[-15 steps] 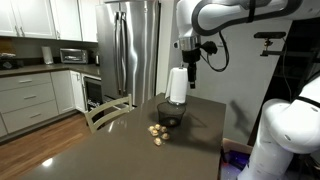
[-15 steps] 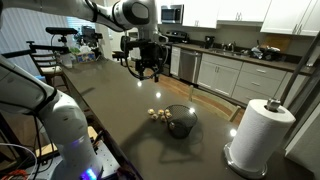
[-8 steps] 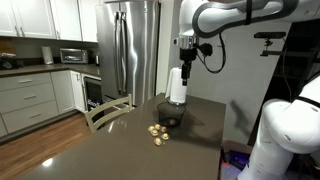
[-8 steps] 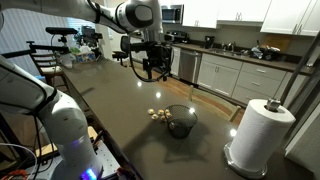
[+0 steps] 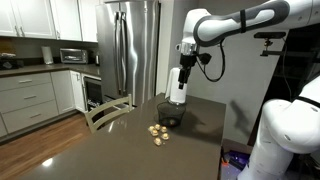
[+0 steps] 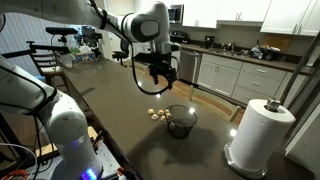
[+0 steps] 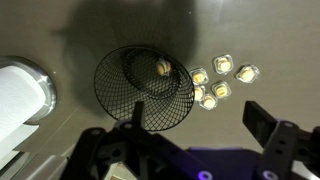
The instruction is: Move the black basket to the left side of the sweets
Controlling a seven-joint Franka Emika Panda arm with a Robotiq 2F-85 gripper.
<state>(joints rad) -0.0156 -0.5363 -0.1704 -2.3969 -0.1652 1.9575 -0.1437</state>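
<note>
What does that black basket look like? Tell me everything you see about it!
The black basket is round and made of thin black wire mesh you can see through. It is narrower at the bottom and open on top. It stands upright on the dark table, right beside the sweets; whether they touch is unclear. One sweet shows through the mesh, seemingly inside. The open gripper hangs above, not touching it.
</note>
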